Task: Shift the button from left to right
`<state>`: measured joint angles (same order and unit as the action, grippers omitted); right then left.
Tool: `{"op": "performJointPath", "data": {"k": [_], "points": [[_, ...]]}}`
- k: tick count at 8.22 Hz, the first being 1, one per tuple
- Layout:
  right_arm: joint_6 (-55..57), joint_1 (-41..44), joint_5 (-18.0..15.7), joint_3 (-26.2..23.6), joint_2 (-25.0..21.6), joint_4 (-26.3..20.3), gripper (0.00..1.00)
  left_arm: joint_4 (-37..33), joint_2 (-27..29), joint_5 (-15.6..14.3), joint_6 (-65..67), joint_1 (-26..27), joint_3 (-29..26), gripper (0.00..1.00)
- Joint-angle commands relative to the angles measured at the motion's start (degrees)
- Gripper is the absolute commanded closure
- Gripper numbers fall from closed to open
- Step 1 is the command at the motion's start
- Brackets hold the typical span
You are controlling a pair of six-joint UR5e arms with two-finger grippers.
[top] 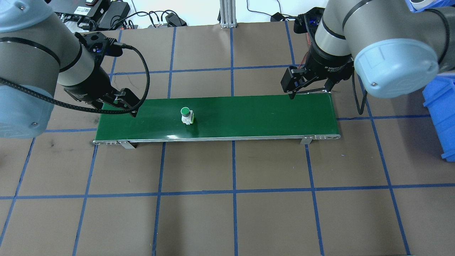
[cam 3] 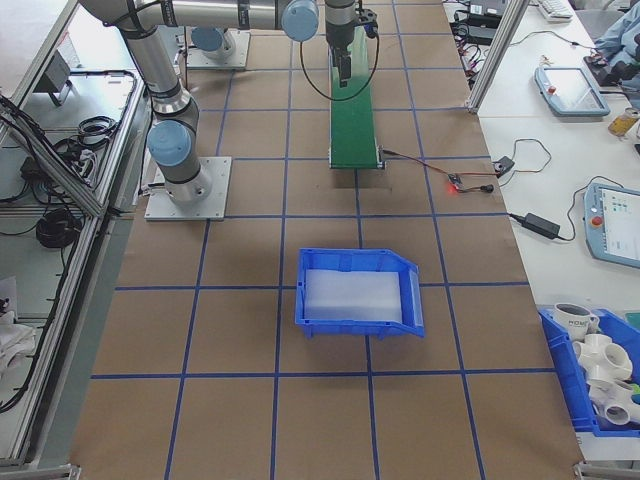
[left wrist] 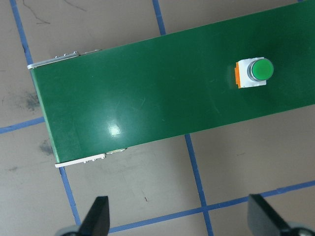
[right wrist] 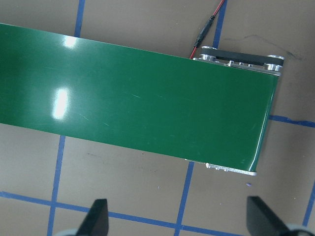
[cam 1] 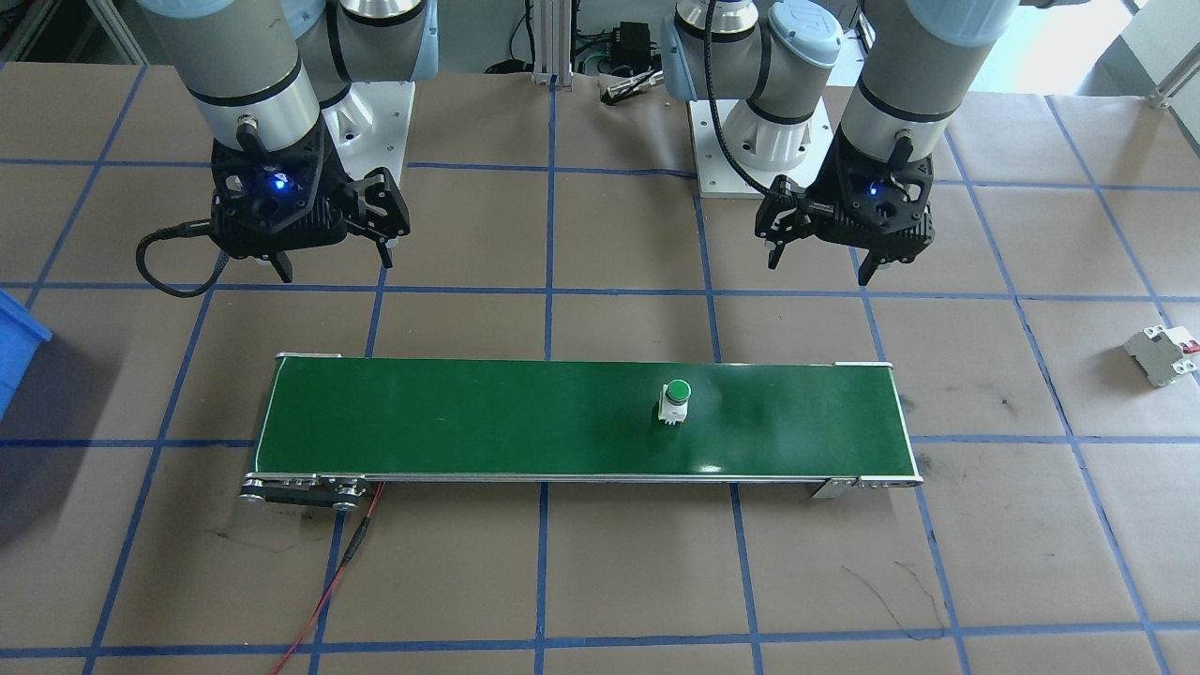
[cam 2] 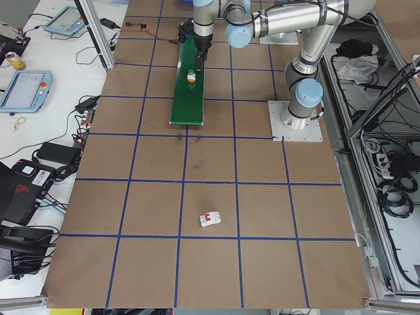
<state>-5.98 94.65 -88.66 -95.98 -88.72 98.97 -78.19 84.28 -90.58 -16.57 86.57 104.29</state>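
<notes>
I see the button point(top: 186, 116) standing upright, green cap up, on the green belt point(top: 249, 117), on the left half of it and well short of the middle. The left claw point(top: 122, 105) hangs over the belt's left end with its fingers spread and nothing between them; the right claw point(top: 305, 87) hangs at the far right end, also spread and empty. The left arm is clearly the nearer one: in the left wrist view the button point(left wrist: 254, 73) lies up the belt from that claw, off to one side of the fingers point(left wrist: 97, 216), so I judge the claw must travel along the belt's long axis toward the middle before descending. The right wrist view shows only bare belt and its roller end; no button there. A breaker point(cam 1: 1162, 352) lies on the tabletop point(top: 227, 199) well off to the left, and a blue bin point(cam 3: 358, 293) off to the right. In both side views the claws are too small to read.
</notes>
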Motion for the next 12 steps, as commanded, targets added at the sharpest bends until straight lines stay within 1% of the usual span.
{"op": "performJointPath", "data": {"k": [1, 2, 3, 4, 5, 6, 7, 9, 11, 12], "points": [[-0.35, -0.08, 0.69, -0.69, 7.21, 3.92, 0.06, -2.22, -1.48, -0.48, 0.23, 1.06, 0.03, 0.00], [-0.35, -0.26, 1.56, -2.70, 7.60, 6.47, 0.06, -3.71, -1.84, -0.74, 0.23, 1.06, 0.03, 0.00], [-0.70, -0.78, 3.74, -3.94, 8.38, 8.93, 0.04, -6.51, -2.01, -1.09, 0.23, 1.06, -0.14, 0.00], [-2.36, -2.44, 5.59, -4.47, 8.83, 8.95, 0.02, -7.93, -2.01, -1.18, 0.23, 1.15, -0.66, 0.00], [-4.98, -4.20, 6.74, -4.48, 8.83, 8.69, 0.00, -7.86, -2.19, -1.27, 0.23, 1.06, -0.58, 0.00], [-5.10, -4.91, 7.10, -4.65, 8.92, 8.43, 0.00, -7.77, -2.19, -1.36, 0.14, 1.06, -0.15, 0.00], [-3.88, -4.92, 9.28, -5.79, 8.74, 8.60, 0.01, -8.12, -1.49, -2.31, 0.14, 1.15, 0.21, 0.00], [-0.19, -5.09, 10.00, -6.59, 8.57, 9.56, 0.02, -7.77, -1.13, -3.20, 0.32, 1.15, 0.04, 0.00], [2.62, -5.09, 10.09, -6.59, 8.74, 10.62, 0.02, -7.42, -0.61, -3.03, 0.40, 1.06, -0.31, 0.00], [4.12, -5.09, 10.09, -6.67, 8.74, 10.71, 0.01, -8.03, -1.39, -3.29, 0.40, 1.06, -0.14, 0.00]]}}
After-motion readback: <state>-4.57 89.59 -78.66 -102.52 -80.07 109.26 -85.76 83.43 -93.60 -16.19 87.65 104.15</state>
